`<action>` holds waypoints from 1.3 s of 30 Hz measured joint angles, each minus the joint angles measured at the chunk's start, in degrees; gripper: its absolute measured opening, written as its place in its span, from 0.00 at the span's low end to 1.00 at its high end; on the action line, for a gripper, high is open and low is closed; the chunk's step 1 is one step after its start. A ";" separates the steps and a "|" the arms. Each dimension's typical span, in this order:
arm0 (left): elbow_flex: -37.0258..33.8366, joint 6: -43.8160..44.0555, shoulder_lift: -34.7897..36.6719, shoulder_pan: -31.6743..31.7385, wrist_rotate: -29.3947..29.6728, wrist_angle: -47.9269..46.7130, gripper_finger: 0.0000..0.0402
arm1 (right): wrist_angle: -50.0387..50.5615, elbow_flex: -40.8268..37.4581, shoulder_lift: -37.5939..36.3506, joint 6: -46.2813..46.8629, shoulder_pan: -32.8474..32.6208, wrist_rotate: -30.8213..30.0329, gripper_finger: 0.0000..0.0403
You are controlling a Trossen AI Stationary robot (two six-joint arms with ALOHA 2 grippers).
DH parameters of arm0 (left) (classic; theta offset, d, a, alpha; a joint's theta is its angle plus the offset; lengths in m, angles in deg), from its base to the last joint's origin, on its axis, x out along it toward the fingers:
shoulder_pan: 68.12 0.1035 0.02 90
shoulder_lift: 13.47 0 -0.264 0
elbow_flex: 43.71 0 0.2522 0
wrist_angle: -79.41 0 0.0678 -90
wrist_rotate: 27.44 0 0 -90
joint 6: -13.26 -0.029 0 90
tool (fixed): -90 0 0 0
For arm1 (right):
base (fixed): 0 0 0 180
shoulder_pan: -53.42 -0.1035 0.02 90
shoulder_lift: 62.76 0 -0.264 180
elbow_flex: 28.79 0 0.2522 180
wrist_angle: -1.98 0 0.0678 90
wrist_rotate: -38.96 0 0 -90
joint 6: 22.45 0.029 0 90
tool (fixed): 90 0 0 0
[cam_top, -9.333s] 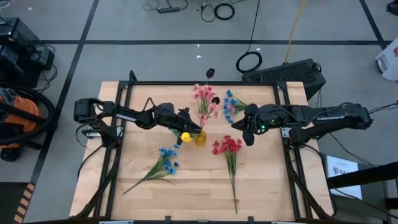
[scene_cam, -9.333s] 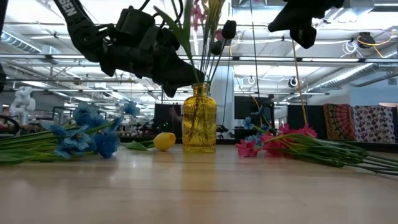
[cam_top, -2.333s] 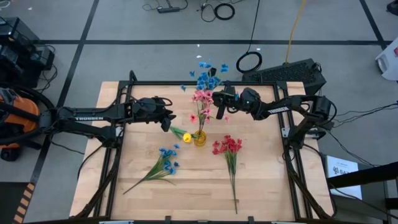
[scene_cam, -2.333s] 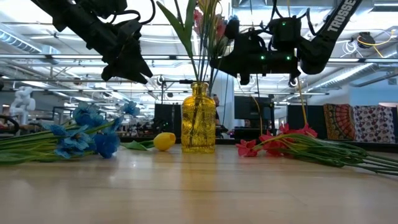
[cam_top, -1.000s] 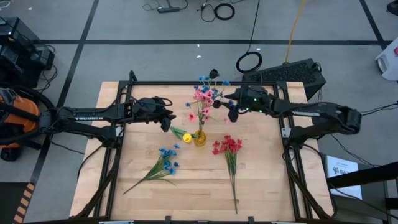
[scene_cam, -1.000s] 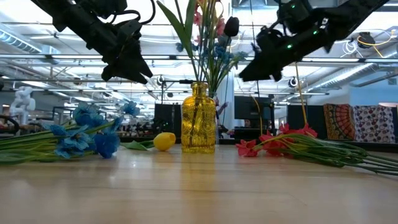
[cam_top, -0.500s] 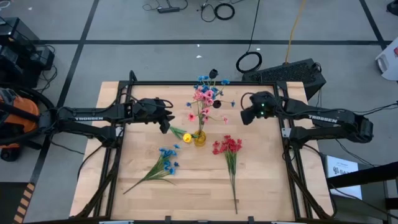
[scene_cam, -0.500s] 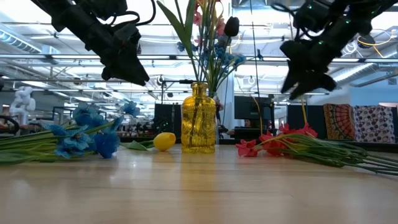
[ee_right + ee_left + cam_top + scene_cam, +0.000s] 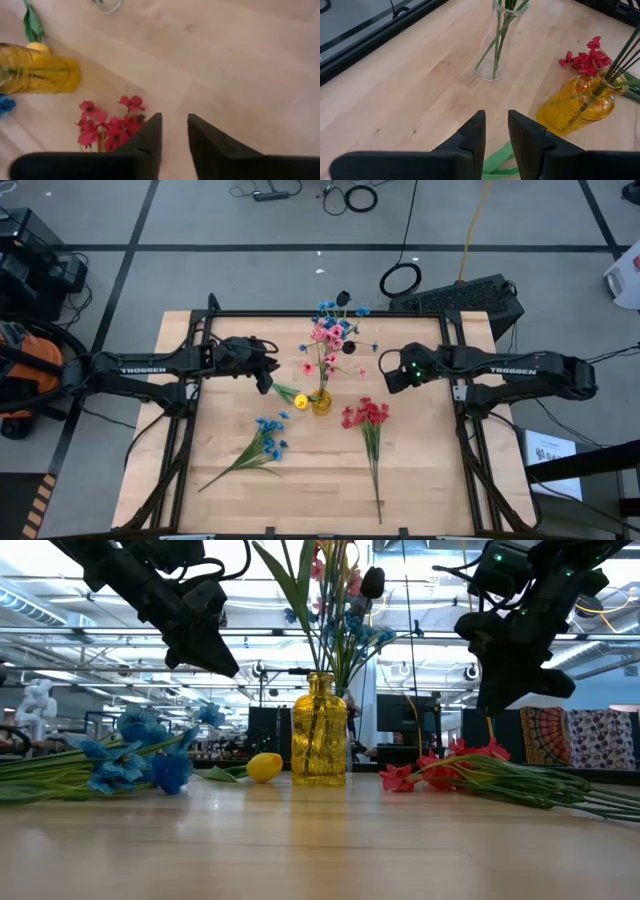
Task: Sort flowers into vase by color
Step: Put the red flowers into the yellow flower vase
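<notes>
Right claw [image 9: 388, 379] empty, fingers slightly parted, above red flowers [image 9: 365, 415]. I'd open wider, descend on the stems, not blooms. Left claw [image 9: 266, 383] narrowly open, idle near vase [image 9: 322, 402].

A pale wooden-plank worktop [image 9: 420, 470] in a black metal frame [image 9: 190, 360] stands on a grey floor [image 9: 200, 220] crossed by dark tape lines. A clear glass vase [image 9: 496, 60] stands upright on the worktop. On the floor behind it lie a black keyboard-like slab [image 9: 462, 296], a coiled black cable ring [image 9: 400, 279] and a yellow cable [image 9: 476, 225]. An orange-and-black vacuum cleaner [image 9: 25, 370] sits off the worktop's left edge. In the low view a patterned red cloth [image 9: 578, 737] hangs in the room beyond.
</notes>
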 joint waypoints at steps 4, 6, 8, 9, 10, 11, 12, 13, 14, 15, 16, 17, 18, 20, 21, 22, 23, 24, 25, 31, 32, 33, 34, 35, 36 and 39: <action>0.01 0.11 0.00 0.02 0.18 0.04 0.22 | 0.02 0.00 0.57 3.85 -2.61 -0.04 0.05; 0.02 0.14 0.01 0.00 0.99 0.04 0.22 | -0.02 0.00 0.55 5.20 -4.11 -0.06 0.01; 0.02 0.14 0.01 0.02 1.40 0.04 0.22 | 0.19 0.00 0.53 7.81 -5.78 -0.35 0.01; 0.00 0.08 0.00 0.02 1.43 0.04 0.23 | 0.66 0.00 0.53 9.37 -6.76 -0.39 0.01; 0.02 -0.48 0.01 0.02 1.46 0.04 0.24 | 1.31 0.00 0.53 10.94 -7.91 -0.41 0.01; 0.02 -1.47 -0.01 0.02 1.46 0.04 0.26 | 1.93 0.00 0.53 12.69 -9.16 -0.46 0.00; 0.01 -2.40 -0.01 0.02 1.48 0.03 0.28 | 2.53 0.00 0.53 14.80 -10.56 -0.78 0.00; 0.02 -3.17 0.00 0.03 1.49 0.02 0.30 | 3.23 0.00 0.53 17.05 -12.07 -1.46 0.00; 0.01 -4.03 0.00 0.20 1.59 0.02 0.33 | 3.80 0.00 0.53 19.30 -13.58 -2.07 0.00; 0.02 -4.77 0.00 0.49 1.92 0.02 0.35 | 4.09 0.01 0.53 21.43 -15.22 -2.73 0.00; 0.02 -5.57 -0.01 0.89 2.52 0.00 0.38 | 4.91 0.32 0.56 23.74 -16.94 -3.28 0.00; 0.01 -6.34 0.01 1.44 3.46 -0.02 0.41 | 6.22 1.03 0.88 25.87 -18.60 -3.79 0.00; 0.02 -7.07 0.01 2.02 4.46 -0.18 0.43 | 7.69 2.28 1.58 28.05 -20.30 -4.45 0.00; 0.02 -7.40 0.01 3.78 4.88 -0.84 0.47 | 12.27 6.02 3.73 31.41 -23.56 -5.71 0.00; 0.02 -7.28 -0.01 4.91 4.83 -1.31 0.48 | 15.72 8.48 5.34 32.89 -25.14 -6.33 0.00; 0.02 -7.33 0.00 6.27 4.52 -1.86 0.49 | 19.33 11.39 7.44 34.08 -26.43 -6.59 0.00; 0.02 -7.44 -0.01 7.59 3.93 -2.70 0.50 | 22.91 14.50 9.73 35.00 -27.54 -6.64 0.00; 0.02 -7.71 0.01 8.95 3.21 -3.62 0.50 | 26.24 17.59 12.26 35.78 -28.53 -6.57 0.00; 0.02 -8.24 -0.01 10.34 2.62 -4.20 0.50 | 29.24 20.81 14.95 36.08 -29.34 -6.49 0.00; 0.02 -14.26 0.01 17.22 -1.80 -4.93 0.50 | 33.10 34.44 28.60 31.70 -31.64 -6.11 0.00; 0.02 -14.90 0.01 17.88 -1.86 -4.84 0.50 | 31.83 35.73 30.28 29.98 -31.98 -6.15 0.00; 0.02 -15.37 0.01 18.52 -1.86 -4.82 0.50 | 30.49 36.81 31.87 28.52 -32.32 -6.23 0.00; 0.02 -16.05 0.01 19.04 -1.89 -4.70 0.50 | 29.48 37.54 33.33 27.76 -32.63 -6.29 0.00; 0.02 -16.51 0.01 19.45 -1.91 -4.52 0.50 | 28.86 37.94 34.69 27.85 -33.00 -6.23 0.01; 0.02 -16.71 0.01 19.80 -1.93 -4.50 0.50 | 28.65 38.12 35.89 28.81 -33.36 -5.81 0.02; 0.02 -16.80 0.01 20.40 -2.04 -4.91 0.50 | 28.49 38.16 38.37 33.47 -34.60 -2.44 0.06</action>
